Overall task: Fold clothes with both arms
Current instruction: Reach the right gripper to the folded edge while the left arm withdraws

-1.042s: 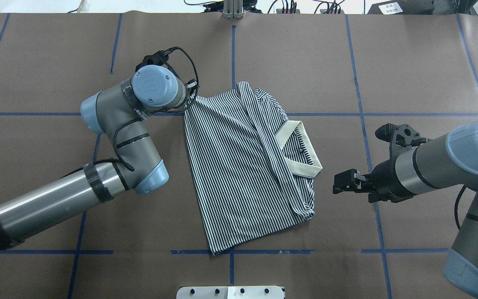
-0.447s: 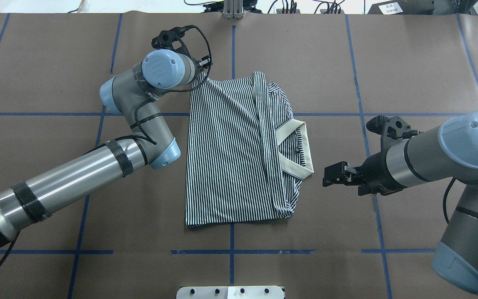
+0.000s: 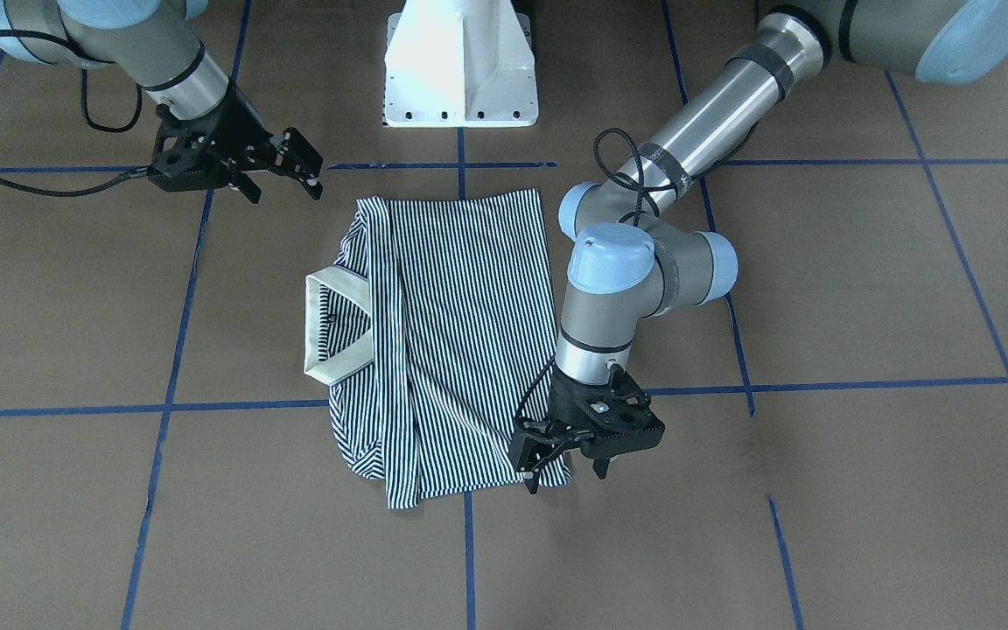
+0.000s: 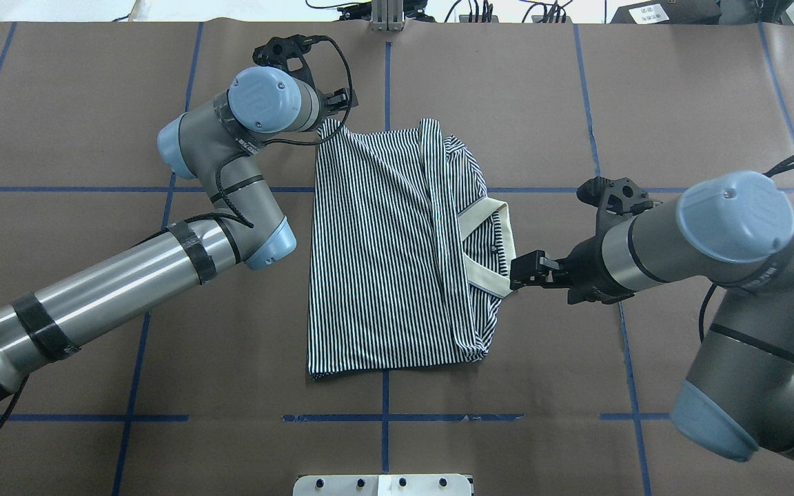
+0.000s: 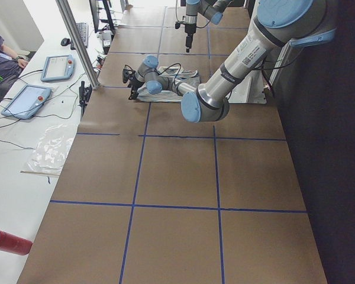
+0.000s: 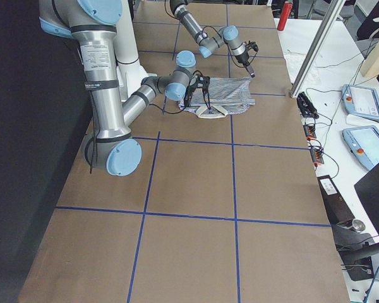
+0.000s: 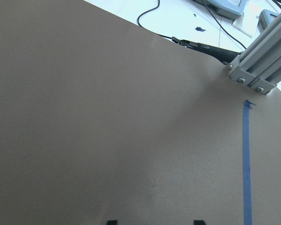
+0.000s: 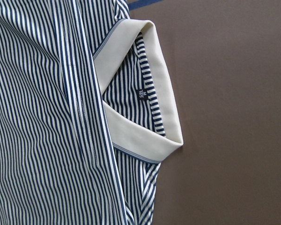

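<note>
The striped polo shirt (image 4: 383, 262) lies folded into a rough rectangle on the brown table, its cream collar (image 4: 490, 282) at the right edge. It also shows in the front view (image 3: 460, 332) and fills the right wrist view (image 8: 37, 140), where the collar (image 8: 159, 117) and a size label show. My left gripper (image 4: 342, 109) is open at the shirt's far left corner; in the front view (image 3: 565, 472) one finger stands over that corner. The left wrist view shows only bare table between the fingertips (image 7: 199, 221). My right gripper (image 4: 515, 272) hovers open beside the collar, above the table (image 3: 290, 179).
The white pedestal base (image 3: 460, 61) stands at the near edge. An aluminium post (image 4: 387, 14) rises at the far edge. Blue tape lines (image 4: 604, 189) cross the brown cover. A side bench with tablets (image 5: 29, 97) runs past the far edge.
My left gripper moved away from the robot with the shirt's far left corner, squaring the skewed shirt. The shirt then lay still. My right gripper moved left toward the collar.
</note>
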Tool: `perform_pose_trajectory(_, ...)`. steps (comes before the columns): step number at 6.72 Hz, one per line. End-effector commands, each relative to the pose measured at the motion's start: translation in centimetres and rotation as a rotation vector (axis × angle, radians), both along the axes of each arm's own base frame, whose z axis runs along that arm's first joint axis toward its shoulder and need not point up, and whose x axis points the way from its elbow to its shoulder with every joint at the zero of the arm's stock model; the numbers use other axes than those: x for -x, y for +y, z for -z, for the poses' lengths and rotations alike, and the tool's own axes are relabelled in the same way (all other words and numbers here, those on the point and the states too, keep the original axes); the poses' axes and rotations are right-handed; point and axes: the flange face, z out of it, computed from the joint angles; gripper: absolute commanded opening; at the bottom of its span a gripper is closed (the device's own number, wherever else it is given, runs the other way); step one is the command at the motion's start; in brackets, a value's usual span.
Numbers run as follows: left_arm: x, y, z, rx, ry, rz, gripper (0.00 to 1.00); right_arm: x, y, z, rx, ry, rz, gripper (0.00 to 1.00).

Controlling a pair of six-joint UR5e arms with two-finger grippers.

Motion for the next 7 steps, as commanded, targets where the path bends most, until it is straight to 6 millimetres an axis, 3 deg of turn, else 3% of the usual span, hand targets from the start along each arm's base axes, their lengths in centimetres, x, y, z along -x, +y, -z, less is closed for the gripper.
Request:
perform_pose_trajectory(1, 5.6, 5.2, 1.8, 0.031, -0.025, -0.07, 1.0, 4.7, -2.0, 0.2, -0.063, 0.099, 0.025, 1.0)
perform_pose_trajectory(3, 12.0, 12.1, 4.9, 0.072, -0.002, -0.144, 1.0, 10.6, -0.2, 4.6, -0.144, 0.303, 0.086, 1.0)
perform_pose_trajectory(4, 14.0, 14.9, 6.3, 0.06, 0.011, -0.158, 1.0, 14.4, 0.5, 5.5, -0.136, 0.36, 0.118, 1.0)
perform_pose_trajectory(5, 13.9, 16.4, 6.8, 0.058, 0.015, -0.177, 1.0, 17.4, 2.0, 5.6, -0.123, 0.404, 0.162, 1.0)
perform_pose_trajectory(7, 13.9, 16.5, 6.9, 0.06, 0.016, -0.179, 1.0, 18.4, 3.0, 4.3, -0.138, 0.449, 0.221, 1.0)
